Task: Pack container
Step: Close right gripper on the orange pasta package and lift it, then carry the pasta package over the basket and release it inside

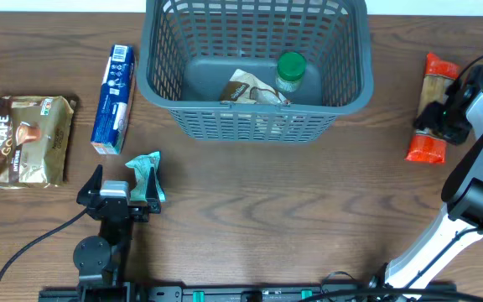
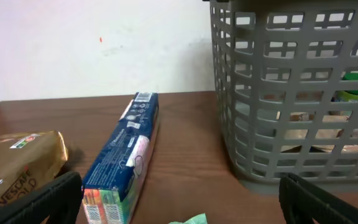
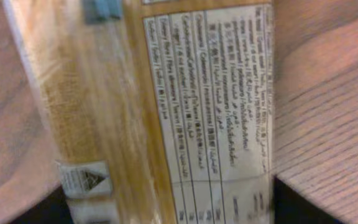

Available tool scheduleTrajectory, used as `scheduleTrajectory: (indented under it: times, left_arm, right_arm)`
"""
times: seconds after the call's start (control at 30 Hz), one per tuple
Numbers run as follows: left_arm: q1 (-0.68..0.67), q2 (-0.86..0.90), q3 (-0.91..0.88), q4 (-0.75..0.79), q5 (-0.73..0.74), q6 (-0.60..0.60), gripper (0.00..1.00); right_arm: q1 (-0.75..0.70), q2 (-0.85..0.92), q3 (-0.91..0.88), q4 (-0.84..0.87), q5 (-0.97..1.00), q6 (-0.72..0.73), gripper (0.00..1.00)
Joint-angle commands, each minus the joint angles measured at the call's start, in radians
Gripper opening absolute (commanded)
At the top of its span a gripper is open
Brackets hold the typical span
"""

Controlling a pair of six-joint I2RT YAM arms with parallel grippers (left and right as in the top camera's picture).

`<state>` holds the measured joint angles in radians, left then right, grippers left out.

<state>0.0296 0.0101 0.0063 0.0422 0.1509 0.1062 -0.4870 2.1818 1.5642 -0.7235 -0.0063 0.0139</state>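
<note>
A black cable (image 1: pixel 32 243) is trailed behind the black left gripper (image 1: pixel 122 184), and white links (image 1: pixel 430 243) are fitted behind the right gripper (image 1: pixel 441 116).

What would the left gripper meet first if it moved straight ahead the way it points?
Probably the small green packet lying low just ahead of the left gripper. Beyond it, the gap between the blue box and the basket looks free, though depth is unclear.
</note>
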Motion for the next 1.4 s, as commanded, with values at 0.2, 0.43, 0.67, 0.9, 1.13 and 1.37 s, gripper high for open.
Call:
scheduleTrajectory:
  times: [0.2, 0.43, 0.67, 0.9, 1.13, 1.37]
  left_arm:
    - [-0.004, -0.006, -0.002, 0.004, 0.003, 0.01, 0.98]
    - [-0.004, -0.006, -0.002, 0.004, 0.003, 0.01, 0.98]
    - [-0.004, -0.006, -0.002, 0.004, 0.003, 0.01, 0.98]
    - [-0.004, -0.006, -0.002, 0.004, 0.003, 0.01, 0.98]
    - [-0.004, -0.006, -0.002, 0.004, 0.003, 0.01, 0.99]
    - [-0.004, -0.006, -0.002, 0.004, 0.003, 0.01, 0.98]
  right_arm:
    - [-0.005, 0.085, -0.028, -0.003, 0.05, 0.024, 0.01]
    - [0.003, 0.054, 0.003, -0.068, 0.051, 0.038, 0.01]
    - [0.033, -0.105, 0.177, -0.188, 0.04, 0.054, 0.01]
    - [0.062, -0.283, 0.422, -0.323, -0.023, 0.076, 0.01]
    - [0.113, -0.434, 0.591, -0.394, -0.118, 0.034, 0.01]
    - [0.293, -0.542, 0.633, -0.404, -0.318, -0.256, 0.01]
